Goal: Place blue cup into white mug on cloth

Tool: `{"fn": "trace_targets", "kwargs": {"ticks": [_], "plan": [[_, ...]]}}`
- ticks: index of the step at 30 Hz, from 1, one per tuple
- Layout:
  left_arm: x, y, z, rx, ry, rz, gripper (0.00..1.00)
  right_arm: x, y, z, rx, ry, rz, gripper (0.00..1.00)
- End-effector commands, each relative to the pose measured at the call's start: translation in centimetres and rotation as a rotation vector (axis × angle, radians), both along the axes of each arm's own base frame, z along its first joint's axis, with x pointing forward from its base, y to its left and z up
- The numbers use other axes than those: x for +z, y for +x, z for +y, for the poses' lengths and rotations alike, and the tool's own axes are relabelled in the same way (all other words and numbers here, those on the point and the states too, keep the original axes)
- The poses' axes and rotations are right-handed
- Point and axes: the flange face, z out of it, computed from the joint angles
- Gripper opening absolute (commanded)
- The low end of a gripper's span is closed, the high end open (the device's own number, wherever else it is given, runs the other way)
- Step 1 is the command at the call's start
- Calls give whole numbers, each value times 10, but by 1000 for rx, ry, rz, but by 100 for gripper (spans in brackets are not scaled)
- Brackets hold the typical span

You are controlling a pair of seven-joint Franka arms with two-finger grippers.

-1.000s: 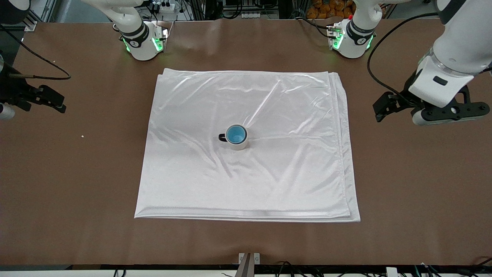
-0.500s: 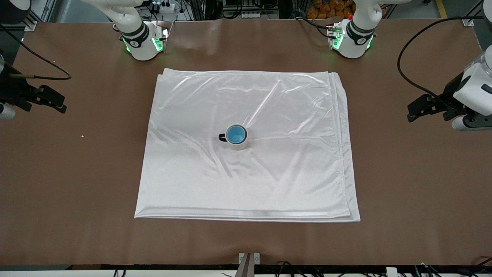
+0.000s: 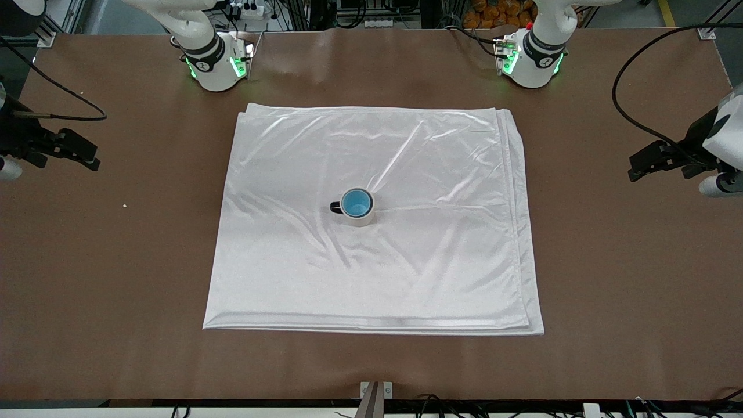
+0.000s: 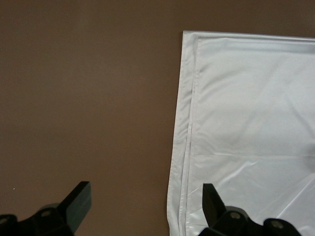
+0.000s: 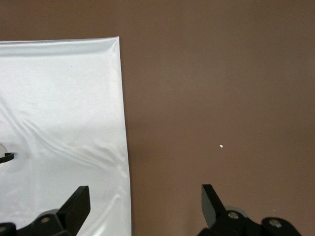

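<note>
The blue cup (image 3: 356, 201) sits inside the white mug (image 3: 361, 217), which stands upright near the middle of the cloth (image 3: 406, 273) with its dark handle toward the right arm's end. My left gripper (image 3: 659, 161) is open and empty, up over bare table at the left arm's end, off the cloth's edge (image 4: 246, 123). My right gripper (image 3: 69, 152) is open and empty over bare table at the right arm's end; its wrist view shows the cloth (image 5: 59, 128) and a sliver of the mug's handle (image 5: 6, 158).
The brown table (image 3: 609, 278) spreads around the cloth on every side. The two arm bases (image 3: 217, 64) (image 3: 531, 61) stand at the table's edge farthest from the front camera. A small white speck (image 3: 124, 205) lies on the table.
My left arm has drawn away from the cloth toward the left arm's end of the table. The cup, mug, cloth and right arm have not moved.
</note>
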Motion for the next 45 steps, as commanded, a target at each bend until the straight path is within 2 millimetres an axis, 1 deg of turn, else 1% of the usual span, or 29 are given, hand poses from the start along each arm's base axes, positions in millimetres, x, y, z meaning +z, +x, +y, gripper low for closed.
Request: {"fn": "trace_targets", "kwargs": {"ticks": [1, 2, 6, 11, 13, 32, 37, 43, 45], "plan": [[8, -13, 16, -25, -46, 2, 100, 3, -5, 0, -22, 16, -5, 100], [9, -16, 20, -17, -46, 2, 100, 3, -5, 0, -22, 16, -5, 100], [14, -24, 20, -17, -53, -4, 100, 4, -5, 1, -21, 15, -6, 100], [12, -22, 22, -14, -53, 0, 100, 4, -5, 2, -19, 16, -8, 100], [13, -22, 27, -5, -53, -3, 100, 5, -5, 1, -21, 16, -11, 100], [16, -22, 25, -14, -43, -9, 100, 5, -5, 1, -21, 16, -11, 100], [14, -21, 18, -29, -44, -6, 100, 3, -5, -1, -24, 16, -5, 100], [11, -20, 17, -29, -44, 0, 100, 3, -5, -2, -26, 16, -5, 100], [7, -17, 17, -32, -42, 8, 100, 3, -5, -2, -25, 16, -6, 100]]}}
